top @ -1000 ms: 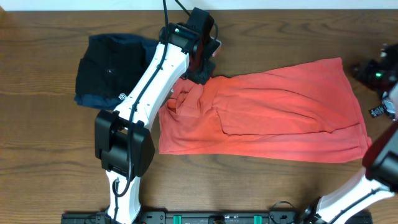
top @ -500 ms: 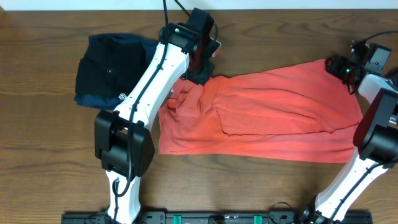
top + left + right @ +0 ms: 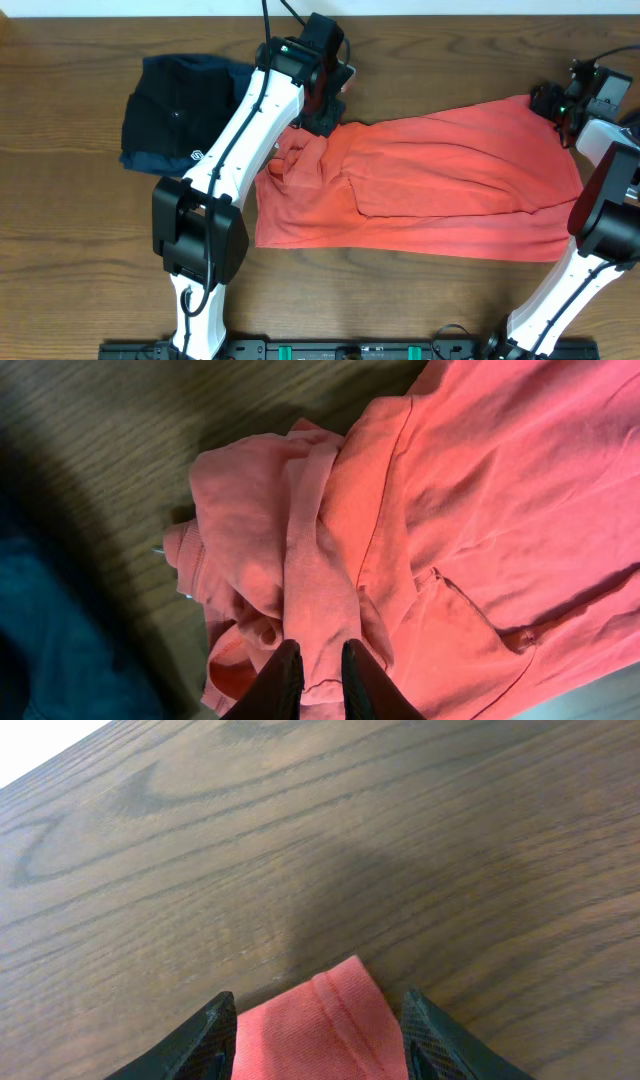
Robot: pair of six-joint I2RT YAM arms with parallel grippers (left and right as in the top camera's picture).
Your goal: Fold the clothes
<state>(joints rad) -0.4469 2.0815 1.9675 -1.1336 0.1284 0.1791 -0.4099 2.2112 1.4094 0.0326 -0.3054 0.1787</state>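
Note:
The clothes, a coral-red T-shirt (image 3: 440, 180), lie spread across the middle of the wooden table, bunched at the left end. My left gripper (image 3: 322, 120) stands over that bunched far-left part. In the left wrist view its narrow jaws (image 3: 320, 665) are slightly open above the red fabric (image 3: 310, 580), holding nothing. My right gripper (image 3: 550, 103) is at the shirt's far right corner. In the right wrist view it (image 3: 318, 1002) stands open, its fingers wide apart on either side of the hemmed corner (image 3: 325, 1035), which lies flat on the wood.
A folded dark navy and black pile (image 3: 180, 105) lies at the far left, close to the left arm, and shows as a dark blue patch (image 3: 45, 630) in the left wrist view. Bare wood (image 3: 90, 260) runs along the front. The table's back edge is just behind both grippers.
The right arm swung in from the table's right edge to the shirt's far right corner, and its jaws widened. The left gripper and the shirt stayed still.

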